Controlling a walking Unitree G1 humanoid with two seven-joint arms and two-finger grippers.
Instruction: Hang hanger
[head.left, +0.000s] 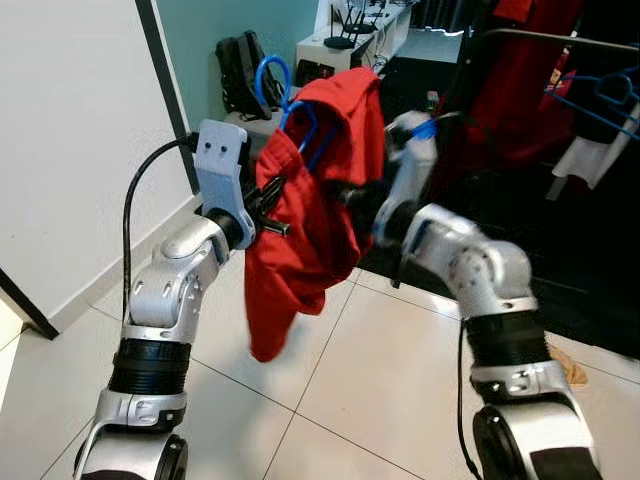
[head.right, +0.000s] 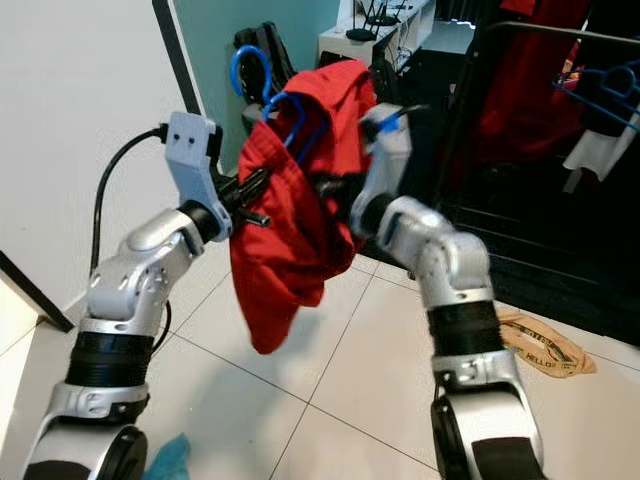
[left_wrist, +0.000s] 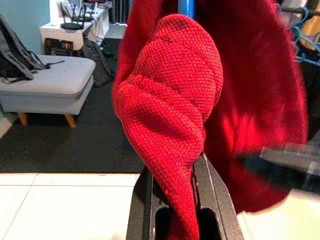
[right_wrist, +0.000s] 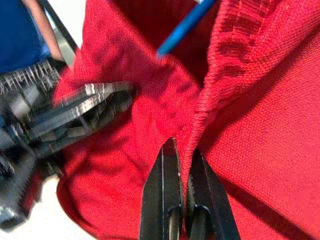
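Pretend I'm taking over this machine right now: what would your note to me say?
Left claw: shut on a fold of the red garment.
Right claw: shut on the garment's ribbed edge.
The garment hangs on the blue hanger, held up between both arms above the tiled floor.
Done: garment and hanger lifted.
Left: hook the hanger on the clothes rail ahead on the right, then let go.

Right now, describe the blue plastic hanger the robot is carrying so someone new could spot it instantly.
Look between the two silver arms, where the left gripper and right gripper pinch a red knitted garment. The blue plastic hanger pokes out of its top, hook up. Unlike the blue hangers on the dark clothes rack, it hangs on no rail.
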